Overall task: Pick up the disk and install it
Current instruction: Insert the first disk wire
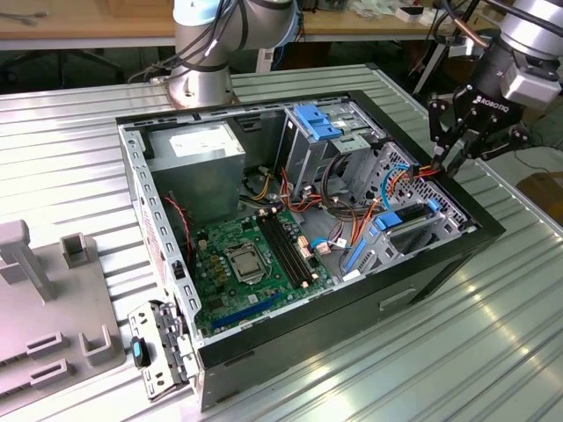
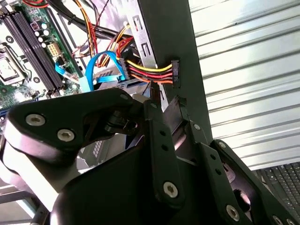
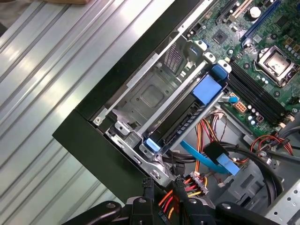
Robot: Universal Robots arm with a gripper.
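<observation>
The disk [image 3: 180,123], dark with a bright blue carrier rail, lies in the metal drive cage at the front corner of the open computer case [image 1: 440,255]; in the exterior view the disk [image 1: 406,214] is at the case's right end. My gripper [image 1: 453,163] hangs over the case's rim just above that corner. In both wrist views its fingertips stand a narrow gap apart, beside red, yellow and orange wires. The gripper [image 3: 162,183] is beside a black power connector [image 3: 198,180] and grips nothing. In the second wrist view, the connector [image 2: 175,74] sits just past the gripper [image 2: 165,99].
Inside the case are the green motherboard [image 1: 246,259], a grey power supply [image 1: 193,149], blue carriers [image 1: 317,123] in the far bay and a loose blue cable [image 3: 201,159]. Grey fixtures [image 1: 53,308] stand at the exterior view's left. The arm's base [image 1: 202,53] is behind the case.
</observation>
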